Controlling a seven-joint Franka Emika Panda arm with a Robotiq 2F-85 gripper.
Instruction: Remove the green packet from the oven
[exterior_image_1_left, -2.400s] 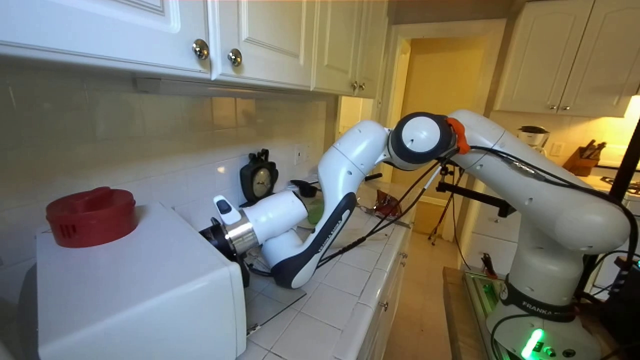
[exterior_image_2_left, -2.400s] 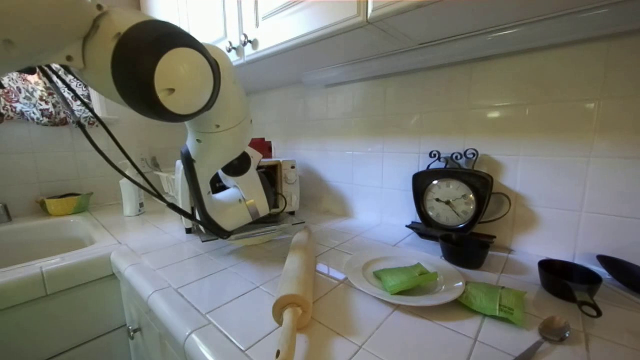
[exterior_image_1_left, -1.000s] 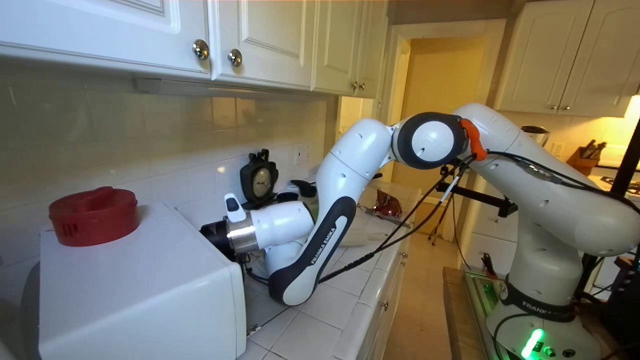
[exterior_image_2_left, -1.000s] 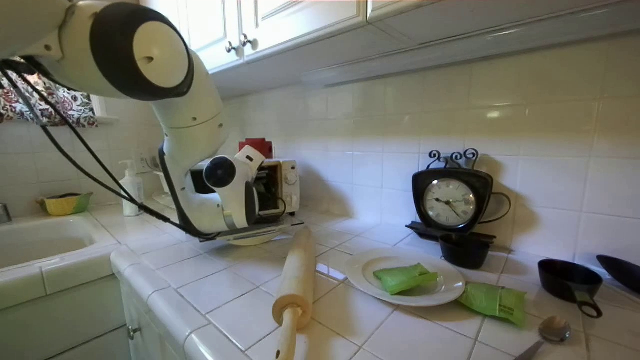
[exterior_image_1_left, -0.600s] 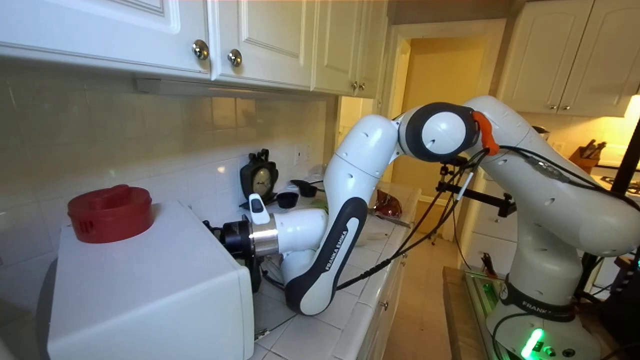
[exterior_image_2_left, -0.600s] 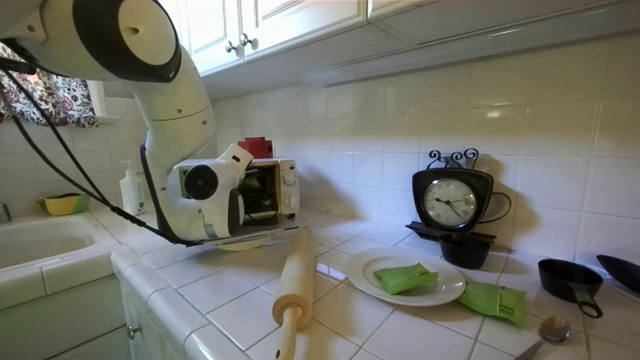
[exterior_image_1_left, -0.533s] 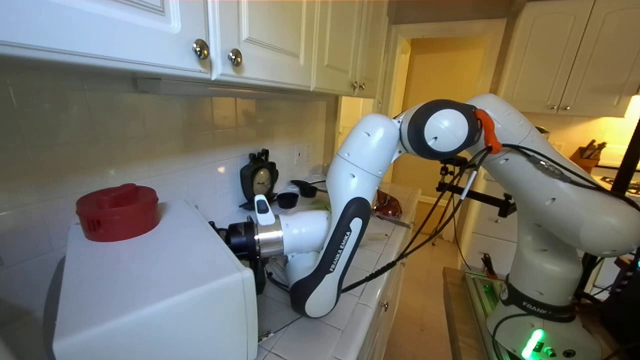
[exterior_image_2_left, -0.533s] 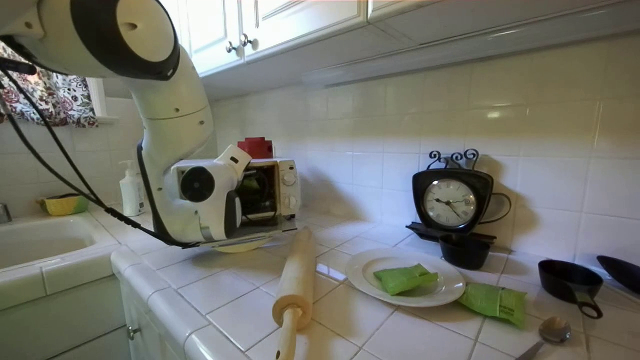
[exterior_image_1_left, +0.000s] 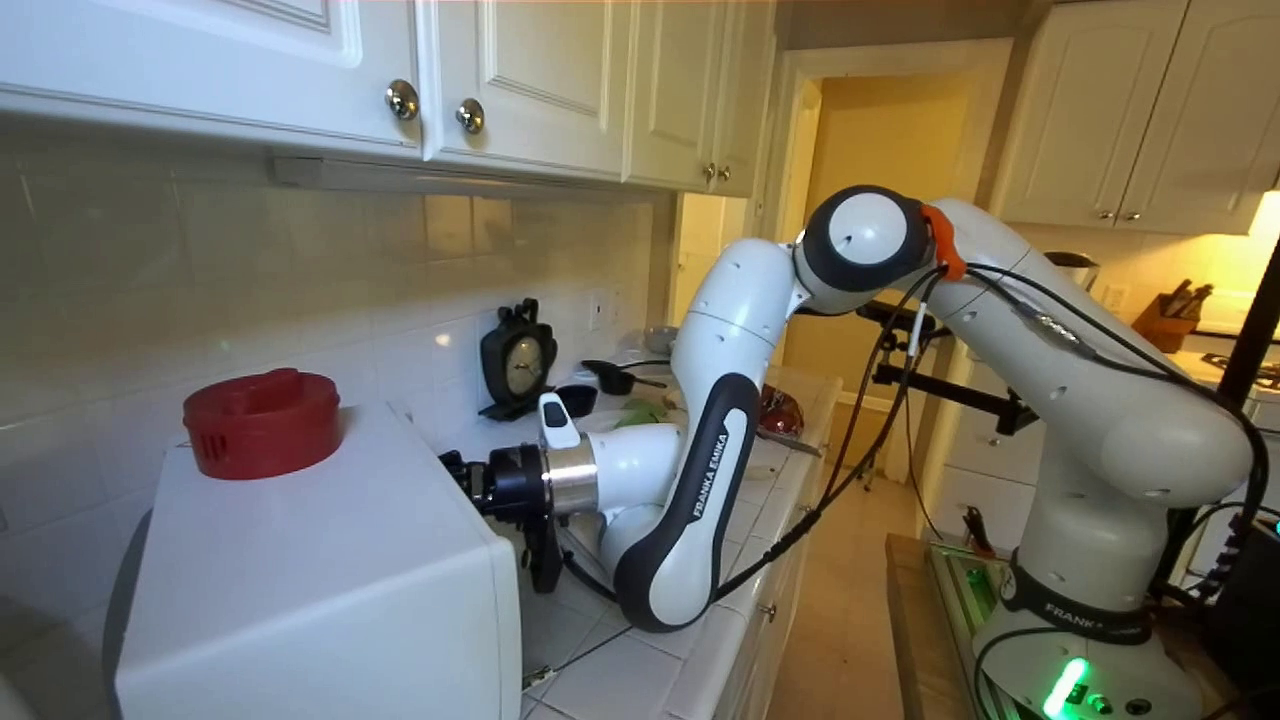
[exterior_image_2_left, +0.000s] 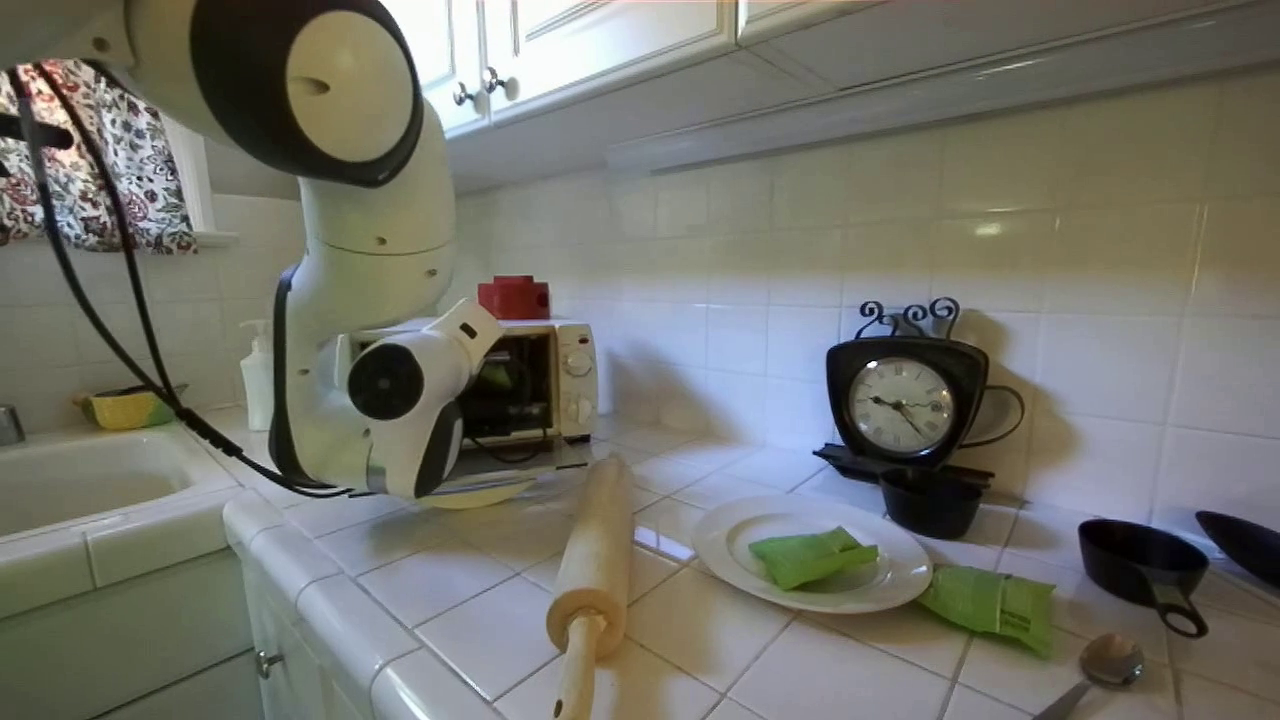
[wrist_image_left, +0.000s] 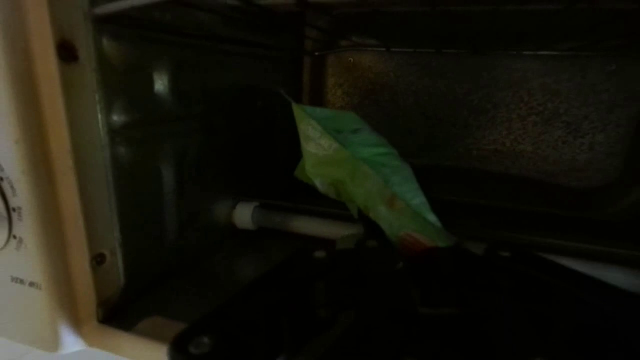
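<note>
White tiled counter (exterior_image_2_left: 690, 625) low in an exterior view, cabinets (exterior_image_2_left: 610, 40) along top, green packet (wrist_image_left: 362, 172) centre of wrist view, creased, slanting, inside white oven (exterior_image_1_left: 320, 575), gripper (wrist_image_left: 402, 246) clenched on its lower end.

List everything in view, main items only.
oven: 1, white, counter
green packet: 1, green, inside oven
plate: 1, white, counter
other packets: 2, green, on and beside plate
tub: 1, red, atop oven
rolling pin: 1, tan, counter
spoon: 1, silver, counter
clock: 1, black, by wall
cups: at least 2, black, counter
sink: 1, white, in counter
bottle: 1, white, near sink
cabinets: several, white, overhead
robot arm: 1, white, before oven
gripper: 1, black, holding green packet
</note>
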